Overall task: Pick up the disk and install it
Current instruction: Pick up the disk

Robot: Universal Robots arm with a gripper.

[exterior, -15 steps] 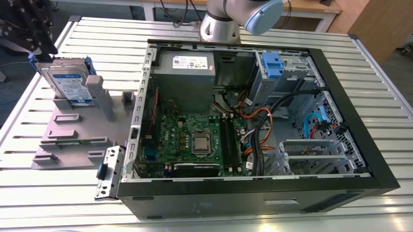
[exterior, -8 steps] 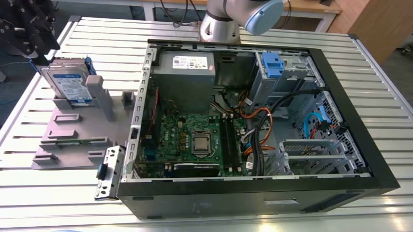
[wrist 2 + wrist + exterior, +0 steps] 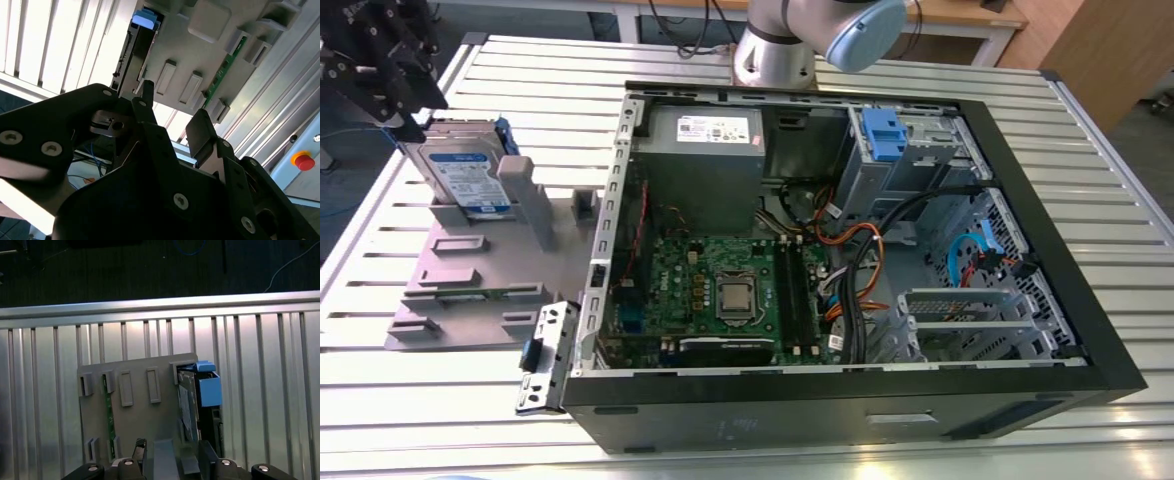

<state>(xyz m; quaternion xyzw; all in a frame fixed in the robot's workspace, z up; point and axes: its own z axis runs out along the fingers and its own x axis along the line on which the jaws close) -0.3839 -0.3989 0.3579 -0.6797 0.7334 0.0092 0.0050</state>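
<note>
Pincer (image 3: 172, 102) hanging wide, empty, near disk (image 3: 462, 175) at exterior view's upper left; disk standing in grey holder (image 3: 467, 265), neither lifted nor installed in computer case (image 3: 854, 390).

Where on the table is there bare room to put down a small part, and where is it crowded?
Bare slats of the table lie below the grey fixture plate in the exterior view, and above it, left of the computer case. It is crowded around the disk, close to the gripper, and inside the case among cables.
</note>
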